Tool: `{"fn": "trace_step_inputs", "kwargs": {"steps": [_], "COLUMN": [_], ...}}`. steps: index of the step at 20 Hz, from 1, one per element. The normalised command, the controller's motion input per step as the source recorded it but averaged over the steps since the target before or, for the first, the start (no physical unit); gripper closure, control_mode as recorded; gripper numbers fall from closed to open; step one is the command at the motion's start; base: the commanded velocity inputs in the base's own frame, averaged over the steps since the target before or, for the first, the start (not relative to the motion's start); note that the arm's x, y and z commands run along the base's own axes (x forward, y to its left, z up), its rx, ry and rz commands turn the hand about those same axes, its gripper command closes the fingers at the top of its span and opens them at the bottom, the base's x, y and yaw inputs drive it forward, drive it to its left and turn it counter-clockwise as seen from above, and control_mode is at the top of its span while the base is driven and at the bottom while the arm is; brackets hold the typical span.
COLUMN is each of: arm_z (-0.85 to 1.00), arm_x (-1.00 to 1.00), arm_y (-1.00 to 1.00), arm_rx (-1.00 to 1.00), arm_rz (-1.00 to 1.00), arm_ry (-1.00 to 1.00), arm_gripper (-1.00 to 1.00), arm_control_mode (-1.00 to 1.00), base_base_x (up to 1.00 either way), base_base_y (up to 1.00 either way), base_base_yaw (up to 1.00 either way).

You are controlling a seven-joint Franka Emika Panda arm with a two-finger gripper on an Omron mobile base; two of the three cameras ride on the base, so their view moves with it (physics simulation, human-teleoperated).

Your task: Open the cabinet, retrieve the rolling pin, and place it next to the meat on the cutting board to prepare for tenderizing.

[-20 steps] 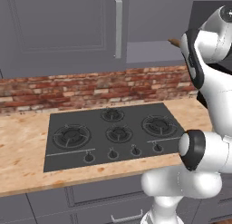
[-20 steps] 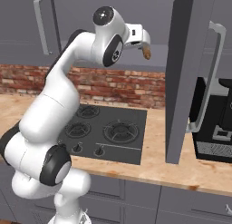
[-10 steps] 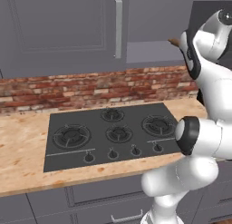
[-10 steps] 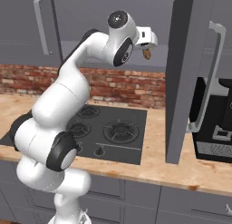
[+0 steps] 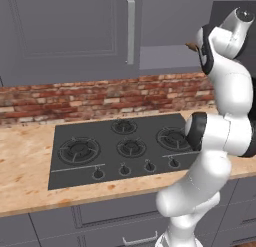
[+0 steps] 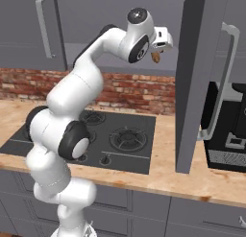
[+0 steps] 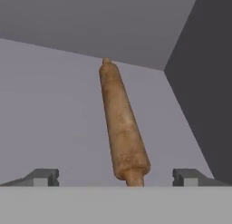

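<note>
Rolling pin [image 7: 122,128] between end effector [image 7: 116,177] fingers

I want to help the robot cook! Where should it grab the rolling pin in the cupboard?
Probably around the thick wooden barrel of the rolling pin, near its close end. It lies lengthwise, pointing away from the open end effector, whose fingertips sit either side, so coming straight in should work.

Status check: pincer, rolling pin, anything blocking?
Pincer open at the open cabinet. Rolling pin lies between the fingertips, not gripped. Nothing in the way.
</note>
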Motion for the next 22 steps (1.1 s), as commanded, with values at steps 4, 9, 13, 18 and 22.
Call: {"fn": "trace_step_inputs", "kwargs": {"steps": [4,9,13,18,22], "arm_z": [-0.04,-0.1,-0.17,-0.18,-0.23], "arm_x": [0.41,0.38,0.33,0.25,0.24], "arm_y": [-0.17,-0.16,-0.08,0.0,0.0], "arm_rx": [0.02,0.01,0.0,0.0,0.0], "arm_rz": [0.03,0.03,0.03,0.04,0.03], "arm_ry": [0.09,0.08,0.07,0.06,0.07], "arm_gripper": [-1.0,-1.0,-1.0,-1.0,1.0], "arm_control_mode": [-1.0,-1.0,-1.0,-1.0,-1.0], "base_base_x": [0.0,0.0,0.0,0.0,0.0], "base_base_y": [0.0,0.0,0.0,0.0,0.0], "base_base_yaw": [0.0,0.0,0.0,0.0,0.0]}}
